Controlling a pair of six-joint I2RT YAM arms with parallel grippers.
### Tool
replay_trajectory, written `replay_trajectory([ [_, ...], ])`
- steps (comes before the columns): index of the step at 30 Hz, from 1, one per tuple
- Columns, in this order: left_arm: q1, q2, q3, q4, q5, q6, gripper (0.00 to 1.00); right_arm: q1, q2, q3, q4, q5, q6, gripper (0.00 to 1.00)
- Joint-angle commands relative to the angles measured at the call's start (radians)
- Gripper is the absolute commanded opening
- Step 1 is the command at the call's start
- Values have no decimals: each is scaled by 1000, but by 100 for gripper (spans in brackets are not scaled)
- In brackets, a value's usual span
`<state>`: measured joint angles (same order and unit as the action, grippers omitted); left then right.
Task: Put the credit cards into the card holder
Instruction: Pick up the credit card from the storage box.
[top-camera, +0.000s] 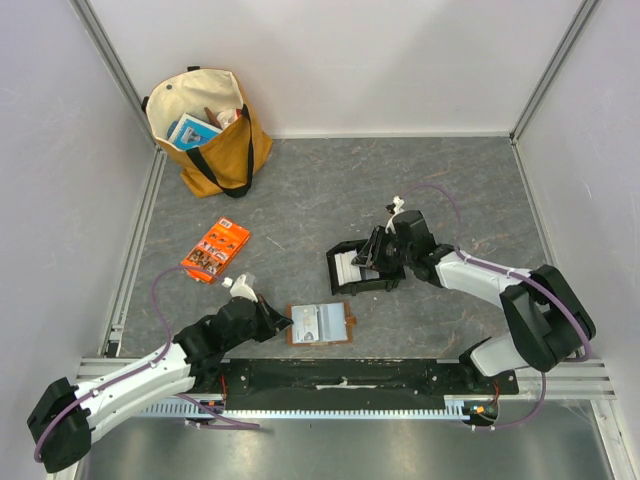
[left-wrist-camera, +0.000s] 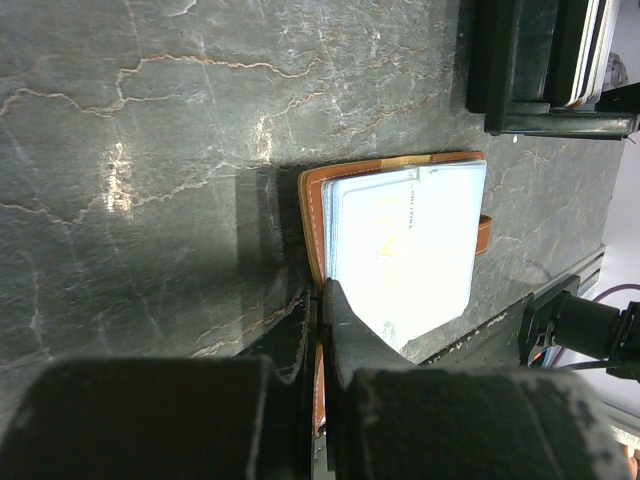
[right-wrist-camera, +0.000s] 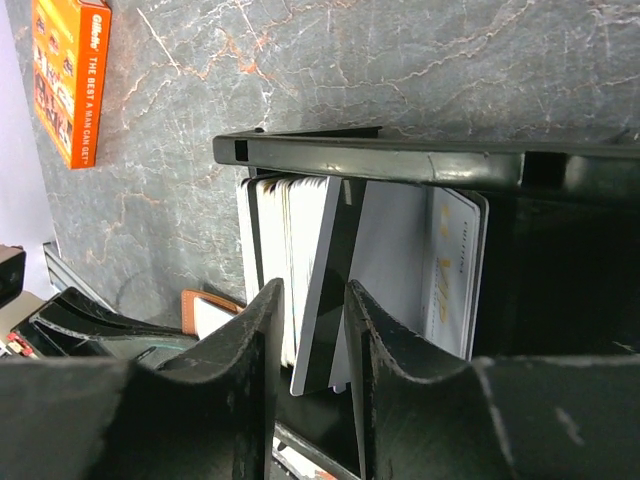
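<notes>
One grey veined worktop (top-camera: 400, 190) carries everything. One yellow and cream tote bag (top-camera: 215, 150) stands in the far left corner. Two arms reach in from the near edge. One black tray (top-camera: 365, 287) sits right of centre. One brown card holder (top-camera: 320, 323) lies open and flat close to the near edge, its pale pockets facing up, apart from the tray. One orange packet (top-camera: 216, 250) lies flat between the bag and the holder.

The credit cards (right-wrist-camera: 280, 260) stand on edge inside the tray, packed too tightly for me to count. One more pale card with gold print sits beside them in the same tray.

The left arm (top-camera: 150, 375) lies low and stretched out towards the holder's left edge. Its left tool (left-wrist-camera: 322, 300) is clenched there, and the holder's brown edge shows between the fingers.

The right arm (top-camera: 490, 280) bends back at the elbow and reaches left over the tray, its wrist angled down into it. Its right tool (right-wrist-camera: 312, 288) straddles a single card (right-wrist-camera: 325, 300) with a dark stripe, which tilts out from the stack and stands not yet grasped between the two fingers.
</notes>
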<state>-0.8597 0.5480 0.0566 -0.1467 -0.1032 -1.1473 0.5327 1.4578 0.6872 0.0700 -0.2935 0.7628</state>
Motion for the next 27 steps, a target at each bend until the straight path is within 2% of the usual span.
replay_trajectory([
  [1,1,4,-3,27,-3,18,2,1,-31,-14,-7,-1,-5,35],
  [5,1,0,-4,27,-3,20,2,1,-39,-15,-13,17,-7,21],
  [13,1,-3,-8,25,-3,15,2,-14,-59,-18,-58,71,-29,8],
  [19,1,-2,-9,29,-4,20,2,-13,-5,26,-119,79,-80,8],
  [27,1,6,-14,44,5,17,2,6,59,103,-173,94,-125,13],
])
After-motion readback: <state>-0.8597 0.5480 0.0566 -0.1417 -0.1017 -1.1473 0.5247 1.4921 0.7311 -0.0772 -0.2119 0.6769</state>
